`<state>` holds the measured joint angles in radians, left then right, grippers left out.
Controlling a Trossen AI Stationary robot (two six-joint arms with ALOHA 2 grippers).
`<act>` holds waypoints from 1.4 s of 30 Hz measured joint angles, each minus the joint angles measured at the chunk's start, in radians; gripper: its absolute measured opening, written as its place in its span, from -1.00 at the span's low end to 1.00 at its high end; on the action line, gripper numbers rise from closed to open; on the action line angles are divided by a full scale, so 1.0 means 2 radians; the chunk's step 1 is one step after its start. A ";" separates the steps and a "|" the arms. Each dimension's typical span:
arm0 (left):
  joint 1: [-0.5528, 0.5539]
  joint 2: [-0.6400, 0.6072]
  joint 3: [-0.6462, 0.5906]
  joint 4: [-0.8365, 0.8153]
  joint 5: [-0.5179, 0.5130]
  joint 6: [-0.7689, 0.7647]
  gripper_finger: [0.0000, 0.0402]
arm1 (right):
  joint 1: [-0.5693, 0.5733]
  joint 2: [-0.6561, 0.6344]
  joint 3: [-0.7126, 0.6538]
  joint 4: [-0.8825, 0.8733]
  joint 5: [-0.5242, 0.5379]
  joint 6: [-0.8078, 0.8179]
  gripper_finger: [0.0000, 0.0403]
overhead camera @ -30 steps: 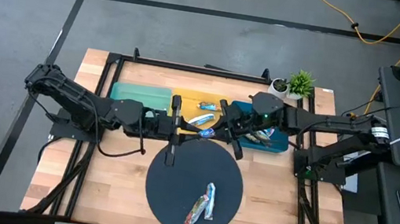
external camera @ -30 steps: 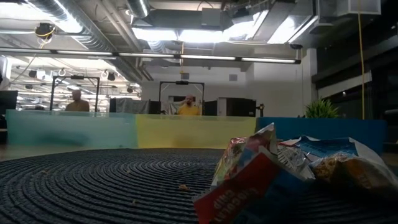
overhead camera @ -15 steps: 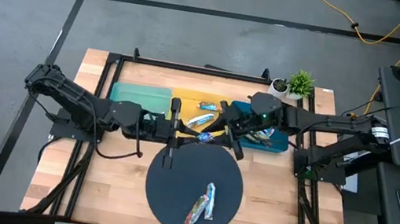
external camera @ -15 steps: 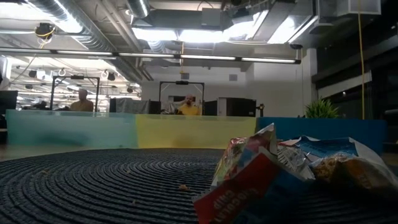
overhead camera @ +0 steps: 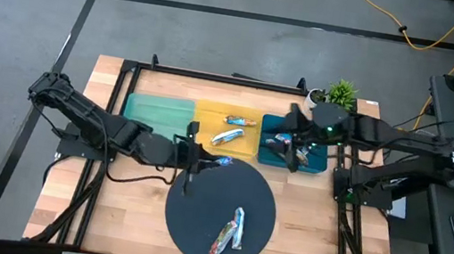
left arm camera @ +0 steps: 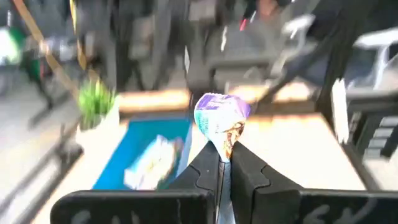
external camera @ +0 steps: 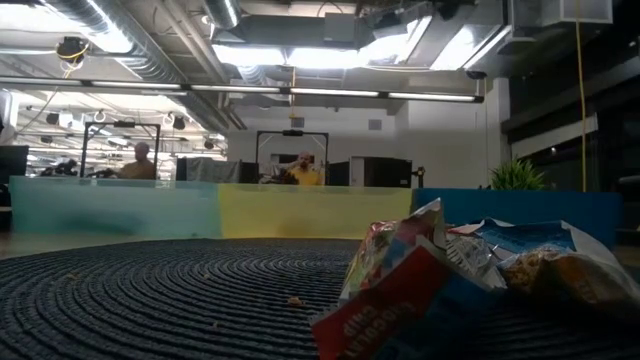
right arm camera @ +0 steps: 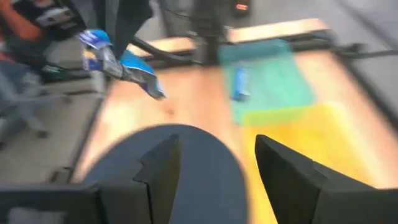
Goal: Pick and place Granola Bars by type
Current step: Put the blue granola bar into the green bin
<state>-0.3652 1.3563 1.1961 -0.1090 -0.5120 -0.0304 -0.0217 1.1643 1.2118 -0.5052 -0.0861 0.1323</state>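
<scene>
Slippage is the first worry at the table's 9 o'clock side. The left gripper (left arm camera: 224, 158) is clenched on only the tail end of a blue-purple granola bar (left arm camera: 222, 118), so most of the wrapper stands free beyond the fingertips. In the high view this gripper hangs over the 11 o'clock edge of the round dark mat (overhead camera: 197, 204), just in front of the yellow tray (overhead camera: 209, 114). A quick swing or a jolt could let the slick foil slide out, and the bar would drop on the mat or between trays.

Sorting could also go wrong. The teal tray (overhead camera: 158, 103) at 10 o'clock seems to hold one blue bar, though only the right wrist view hints at it. The yellow tray at 12 o'clock carries two bars (overhead camera: 236, 121), and a release over the wrong tray would mix the types.

Two more bars (overhead camera: 230, 228) lie touching, partly overlapped, on the mat toward 5 o'clock — a grab there might catch both at once.

At 2 o'clock the right gripper (right arm camera: 211, 162) hangs released and empty over the blue tray (overhead camera: 318, 165) — if both arms head for the mat together, they could collide.
</scene>
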 joint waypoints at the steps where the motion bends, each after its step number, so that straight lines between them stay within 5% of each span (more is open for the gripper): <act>1: 0.000 0.000 0.000 -0.026 -0.008 -0.021 -0.97 | 0.003 -0.008 0.000 -0.014 0.022 -0.005 0.01; 6: 0.007 0.000 0.000 -0.127 -0.034 -0.117 -0.95 | 0.022 -0.044 0.000 -0.072 0.097 -0.028 -0.07; 16: 0.073 -0.018 0.000 -0.234 0.009 -0.265 -0.95 | 0.023 -0.076 0.000 -0.105 0.099 -0.176 -0.14; 26: 0.183 -0.075 0.000 -0.429 -0.005 -0.392 -0.95 | 0.021 -0.082 0.000 -0.113 0.099 -0.277 -0.14; 34: 0.217 -0.090 0.000 -0.455 0.021 -0.361 -0.96 | 0.021 -0.083 0.000 -0.111 0.082 -0.278 -0.14; 42: 0.292 -0.089 -0.072 -0.508 0.141 -0.269 -0.96 | 0.009 -0.083 0.000 -0.073 0.082 -0.279 -0.14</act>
<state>0.2183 1.1774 1.0529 -1.1247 -0.2298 -0.5676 -0.0033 0.9981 1.2114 -0.6505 0.0776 -0.4265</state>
